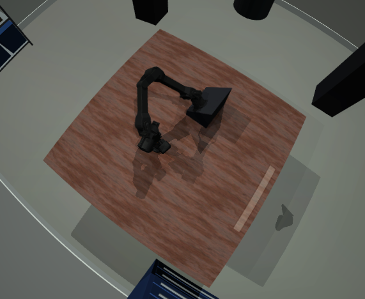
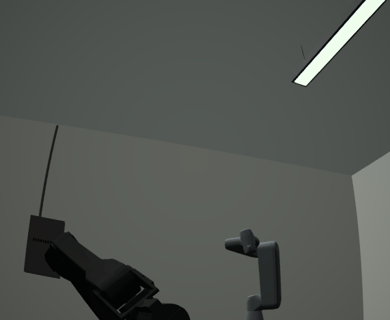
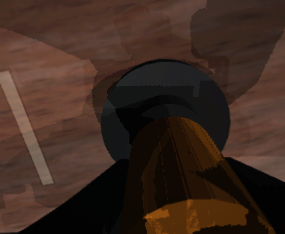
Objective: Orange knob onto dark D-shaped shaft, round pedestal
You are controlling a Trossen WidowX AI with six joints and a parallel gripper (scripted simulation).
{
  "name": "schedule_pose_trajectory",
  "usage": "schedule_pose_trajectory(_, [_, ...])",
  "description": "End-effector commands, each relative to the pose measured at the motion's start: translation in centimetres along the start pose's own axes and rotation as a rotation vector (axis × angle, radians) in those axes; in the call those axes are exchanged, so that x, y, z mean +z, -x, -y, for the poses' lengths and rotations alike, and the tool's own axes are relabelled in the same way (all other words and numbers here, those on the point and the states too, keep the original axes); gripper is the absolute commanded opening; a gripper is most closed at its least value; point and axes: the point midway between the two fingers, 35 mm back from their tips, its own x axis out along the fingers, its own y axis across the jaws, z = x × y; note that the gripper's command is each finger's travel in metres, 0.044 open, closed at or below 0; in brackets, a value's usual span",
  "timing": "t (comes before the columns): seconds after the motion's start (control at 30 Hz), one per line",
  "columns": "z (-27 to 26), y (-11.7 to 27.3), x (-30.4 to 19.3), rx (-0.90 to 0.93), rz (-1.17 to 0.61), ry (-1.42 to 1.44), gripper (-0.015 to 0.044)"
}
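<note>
- Step in hand, my read: knob over/at shaft, flat-to-flat align stage; full seating not confirmed.
- Gripper point(image 1: 158, 147) point(image 3: 173, 167): partway open, approx mid-range, clamped on orange knob point(image 3: 181, 165). Fingers come in at approx 8 & 4 o'clock in wrist cam.
- Knob loc: wrist cam, runs from 6 o'clock up toward ctr of dark round pedestal point(image 3: 161, 75); its far end overlaps the pedestal's middle. Top cam: knob not visible, gripper in the way.
- Shaft: can't make out, prob. behind knob. Contact, height gap & any engagement n/a from these views.
- Flat side: orientation unk., both on shaft and in knob hole.
- Arm point(image 1: 142, 103) point(image 2: 95, 271): top cam, gripper sits approx 7-8 o'clock from wedge-shaped base block point(image 1: 219, 96). Ext. cam gets arm only, no knob/pedestal.
- Pale strip point(image 1: 254, 198) point(image 3: 26, 130): approx 4 o'clock from gripper in top cam, approx 9 o'clock of pedestal in wrist cam.
- Next: keep grip, light down press, rotate wrist slowly abt shaft axis til flats match & knob drops; then push fully down, open, back off.
- Risks: too much force pre-align = jam/tilt; knob may slip in fingers instead of turning; early release = half-seated.
</note>
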Motion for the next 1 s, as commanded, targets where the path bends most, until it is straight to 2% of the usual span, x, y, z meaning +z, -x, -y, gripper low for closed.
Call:
schedule_pose_trajectory(0.0, [-0.04, -0.12, 0.04, -0.001, 0.006, 0.004, 0.0])
schedule_pose_trajectory(0.97, [-0.2, -0.15, -0.12, -0.001, 0.006, -0.049, 0.0])
